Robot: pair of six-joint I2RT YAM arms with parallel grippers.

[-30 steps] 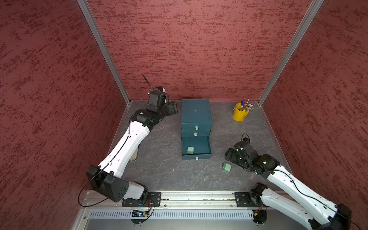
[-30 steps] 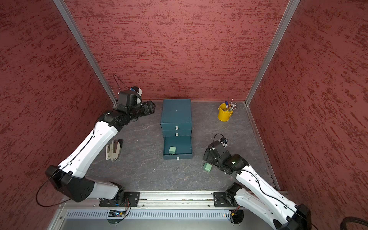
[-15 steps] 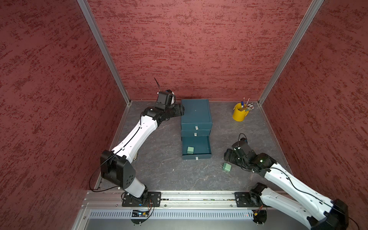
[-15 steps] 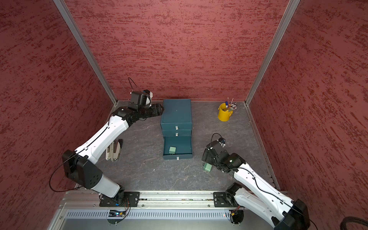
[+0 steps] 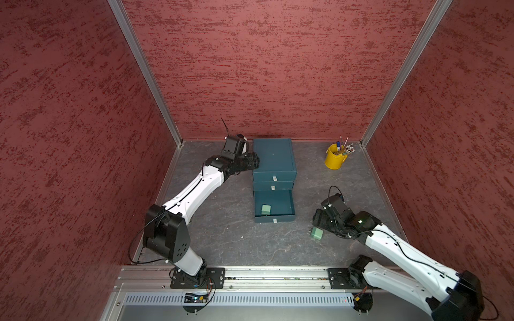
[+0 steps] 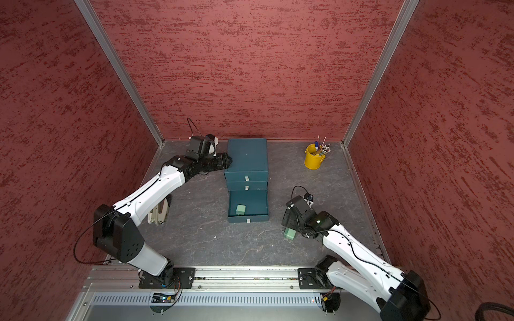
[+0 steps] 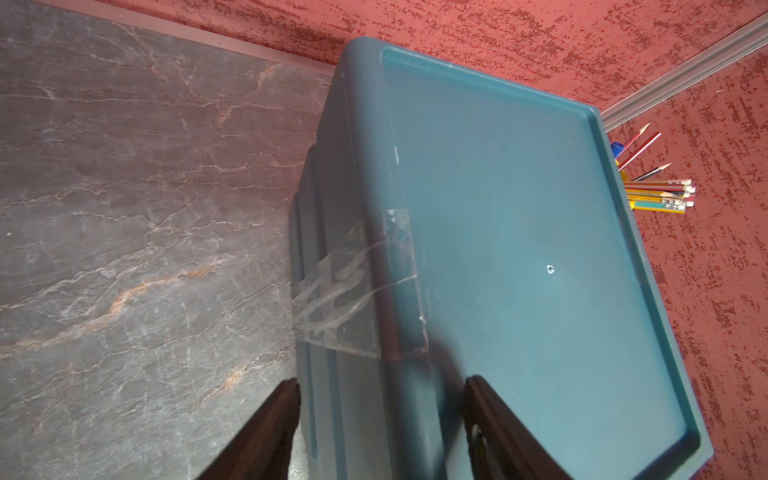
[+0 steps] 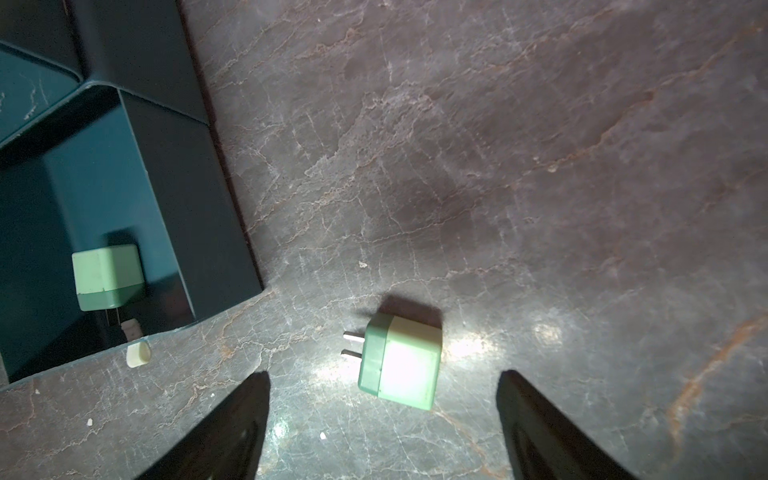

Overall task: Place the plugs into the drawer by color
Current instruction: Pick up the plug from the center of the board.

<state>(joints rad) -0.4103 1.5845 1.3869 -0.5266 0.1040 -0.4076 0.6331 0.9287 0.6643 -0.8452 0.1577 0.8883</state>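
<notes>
The dark tabletop (image 5: 222,239), matte and veined like slate, carries the drawer (image 5: 274,164), a dark teal plastic chest with rounded corners and a shallow rimmed lid. Its lowest tray (image 5: 274,220) stands pulled out toward the robot, and the two above it are closed.

The left gripper (image 7: 382,380) sits at the chest's upper edge on the left arm's side. Its jaws are spread, one finger outside the side wall and one over the lid; whether either touches the plastic cannot be told. A wrinkled strip of clear tape (image 7: 345,291) crosses that same edge.

The right gripper (image 8: 383,373) hovers over the table on the chest's other side, near the open tray's front corner, with its jaws wide and pinching nothing. A yellow pen bucket (image 5: 335,160) stands well apart from the chest, by the back wall.

Between the right fingers lies a sage green plug (image 8: 399,362), a smooth rounded cube on its side with two flat metal prongs pointing toward the chest. Its twin (image 5: 266,209) already rests inside the open tray, near the front wall. No pink or teal plugs are in view.

The plug's slick, rounded faces could squirt or twist out if the jaws close off-centre or catch the prongs. A low carry could clip the tray's wall or its small white pull tab (image 8: 138,354). If the left jaws shove the light chest, the tray could shift out from under the drop.
</notes>
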